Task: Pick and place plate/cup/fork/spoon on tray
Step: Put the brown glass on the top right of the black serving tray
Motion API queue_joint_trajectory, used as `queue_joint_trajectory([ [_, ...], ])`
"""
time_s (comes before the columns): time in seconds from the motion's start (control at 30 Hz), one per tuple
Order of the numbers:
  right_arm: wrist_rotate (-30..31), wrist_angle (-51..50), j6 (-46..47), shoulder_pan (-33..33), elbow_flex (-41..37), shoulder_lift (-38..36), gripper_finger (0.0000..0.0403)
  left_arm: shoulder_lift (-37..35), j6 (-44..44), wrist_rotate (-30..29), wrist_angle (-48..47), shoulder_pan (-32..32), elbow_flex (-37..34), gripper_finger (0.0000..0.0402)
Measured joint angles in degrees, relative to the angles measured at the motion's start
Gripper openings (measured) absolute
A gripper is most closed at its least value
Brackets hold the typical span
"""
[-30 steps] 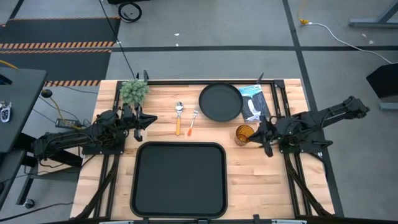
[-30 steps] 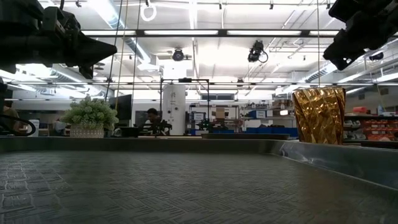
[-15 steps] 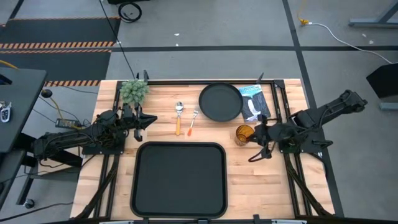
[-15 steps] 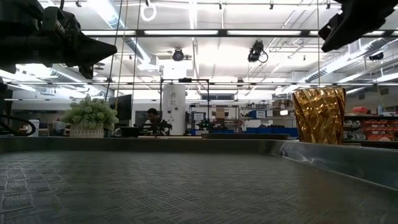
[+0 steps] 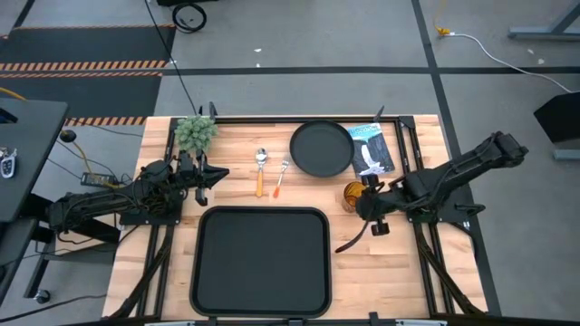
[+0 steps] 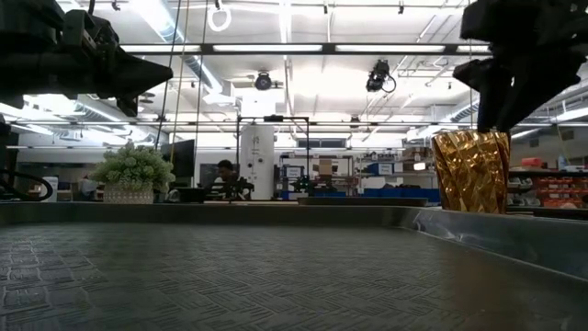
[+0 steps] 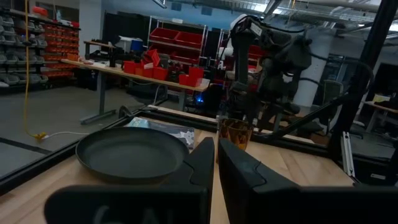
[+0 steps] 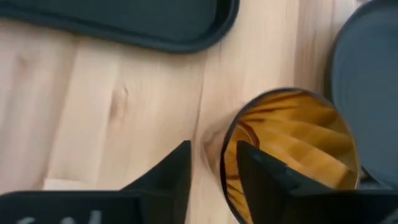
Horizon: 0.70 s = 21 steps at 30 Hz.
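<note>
Descending over the cup (image 5: 355, 194) since a second ago: right gripper (image 8: 214, 163) | fingers spread astride its rim | grasp imminent | left gripper (image 5: 201, 175) parked at 9 o'clock, fingers together

The right gripper (image 8: 212, 163) sits over the rim of the cup (image 8: 292, 149), and the picture edge cuts off the bottom of the cup. Only 1 corner of the tray (image 8: 124, 18) shows there, and just a slice of the plate (image 8: 367, 87) beside the cup. In the low view the dark arm is just above the top of the cup (image 6: 471, 170). In the left wrist view the left gripper (image 7: 216, 163) covers part of the plate (image 7: 132, 153). The person (image 6: 224, 175) far behind is too small to make out.
</note>
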Motion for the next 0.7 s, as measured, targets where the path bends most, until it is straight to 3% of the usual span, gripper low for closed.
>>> queue_joint_trajectory([
  [0.27,0.0,-6.1,-1.4,-0.3,7.1,5.7,0.0185,0.0,0.0,0.0,0.0,0.0,0.0,0.003],
  [0.7,1.6,-9.7,-4.2,-0.5,10.0,0.4,0.0193,0.0,0.0,0.0,-0.1,0.0,0.0,0.0029],
])
